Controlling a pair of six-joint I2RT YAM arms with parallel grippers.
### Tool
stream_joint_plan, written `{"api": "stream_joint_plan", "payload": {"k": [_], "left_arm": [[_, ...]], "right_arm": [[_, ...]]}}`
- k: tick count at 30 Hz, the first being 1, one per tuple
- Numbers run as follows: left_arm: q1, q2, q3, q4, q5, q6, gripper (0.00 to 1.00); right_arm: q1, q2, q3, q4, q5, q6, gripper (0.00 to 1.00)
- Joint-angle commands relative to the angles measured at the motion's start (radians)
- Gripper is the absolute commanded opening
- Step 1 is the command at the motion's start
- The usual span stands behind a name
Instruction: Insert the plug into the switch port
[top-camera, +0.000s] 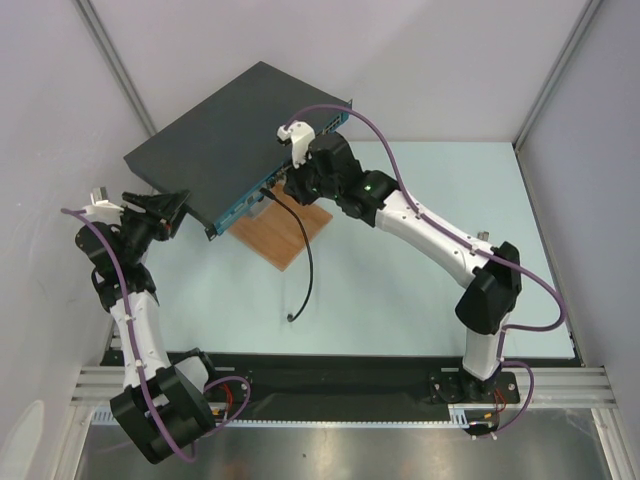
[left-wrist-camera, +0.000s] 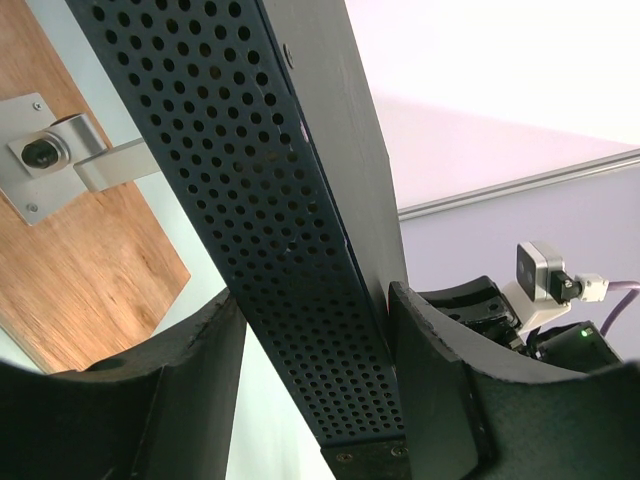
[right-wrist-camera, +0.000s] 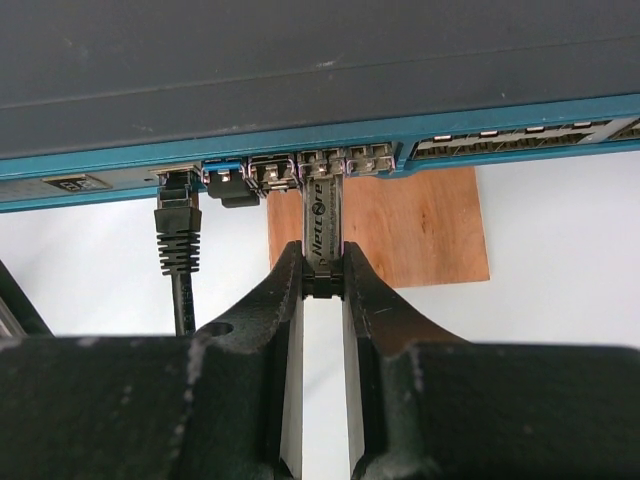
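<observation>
Right gripper (right-wrist-camera: 322, 262) is pinched nearly shut on the rear end of the silver plug (right-wrist-camera: 325, 215). The plug sits straight ahead of the gripper, nose in a port of the switch (right-wrist-camera: 300, 60), in the teal front face's socket row. Can't tell how deep it is seated. A black cable (right-wrist-camera: 178, 235) is plugged into the switch a few sockets along from the plug. Left gripper (left-wrist-camera: 315, 300), jaws about halfway apart, clamps the switch's perforated side wall, one finger on each face. A wooden board (right-wrist-camera: 410, 225) with a metal lever handle (left-wrist-camera: 90, 165) lies under the switch's front edge, on the counter (top-camera: 400, 290).

Left hand (top-camera: 178, 213) clamped wide, right hand (right-wrist-camera: 323, 272) pinched
</observation>
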Motion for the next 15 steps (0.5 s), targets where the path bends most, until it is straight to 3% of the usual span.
{"api": "stream_joint_plan", "payload": {"k": [1,15], "left_arm": [[-0.023,0.009,0.021,0.113,-0.009,0.026,0.0],[-0.025,0.007,0.014,0.109,-0.009,0.029,0.0]], "right_arm": [[0.01,0.03,0.087,0.113,-0.002,0.016,0.0],[0.024,0.099,0.227,0.091,0.005,0.027,0.0]]}}
